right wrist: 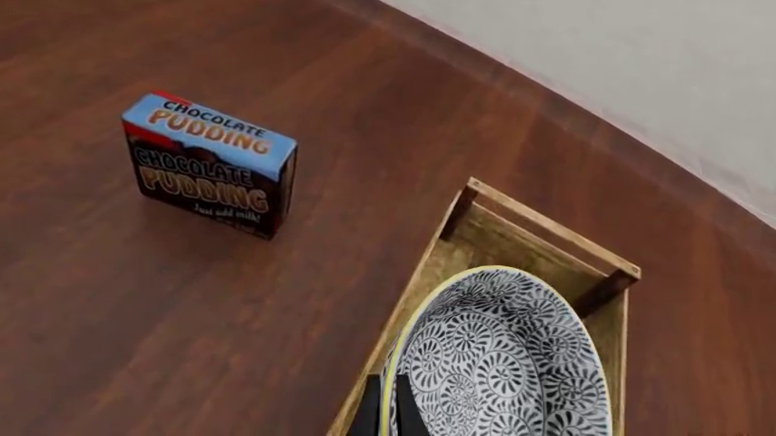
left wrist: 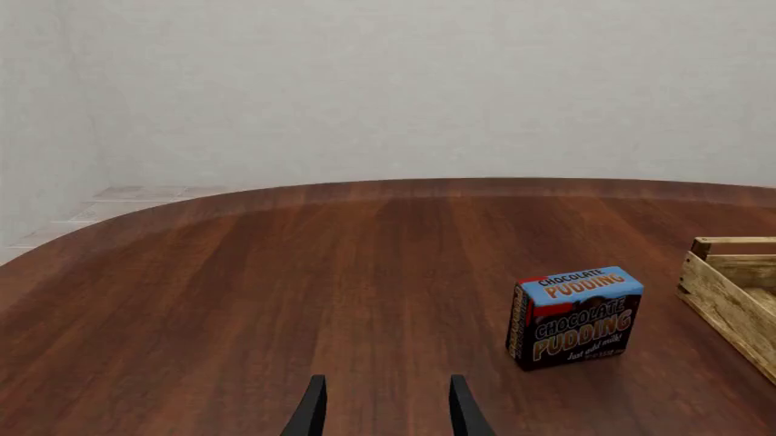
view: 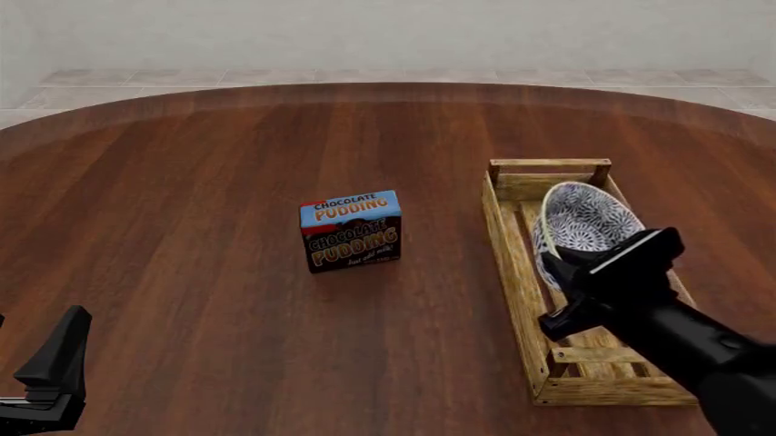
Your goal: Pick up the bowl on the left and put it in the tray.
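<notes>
Right pincer [view: 561, 263] pinches the bowl's [view: 584, 220] yellowish rim, the tilted bowl just at its 12 o'clock, over the far half of the tray [view: 514, 272]. Left pincer [left wrist: 383, 411] hangs spread above the tabletop [view: 182, 227], pudding box [view: 351, 230] at 1 o'clock.

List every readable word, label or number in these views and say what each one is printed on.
"CHOCOLATE PUDDING": blue top face of the pudding box.
"CHOCOLATE PUDDING": dark front face of the same box, in larger letters.
A small script line under that: too small to read with certainty.
The bowl, the tray and the table carry no text.
</notes>
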